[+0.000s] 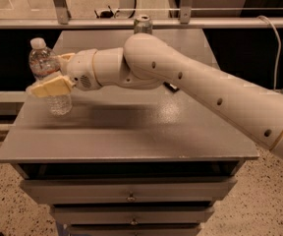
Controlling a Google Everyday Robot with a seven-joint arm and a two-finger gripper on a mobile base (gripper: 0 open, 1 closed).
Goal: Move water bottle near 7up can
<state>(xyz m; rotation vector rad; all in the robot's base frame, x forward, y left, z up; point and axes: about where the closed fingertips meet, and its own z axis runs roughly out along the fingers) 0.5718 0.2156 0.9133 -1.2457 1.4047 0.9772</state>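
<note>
The water bottle (59, 102), clear ribbed plastic with a white cap, stands upright near the left edge of the grey table (131, 132). My gripper (47, 73) is open and straddles the bottle's middle, with one tan finger (50, 87) in front of it and the other behind it. The 7up can (142, 23), silvery with a silver top, stands at the table's far edge near the middle, well apart from the bottle. My arm crosses the table from the right.
A flat black packet (171, 87) is mostly hidden behind my arm at mid-table. Drawers (131, 195) sit below the tabletop. A metal rail (205, 22) runs behind the table. A cable (275, 38) hangs at the right.
</note>
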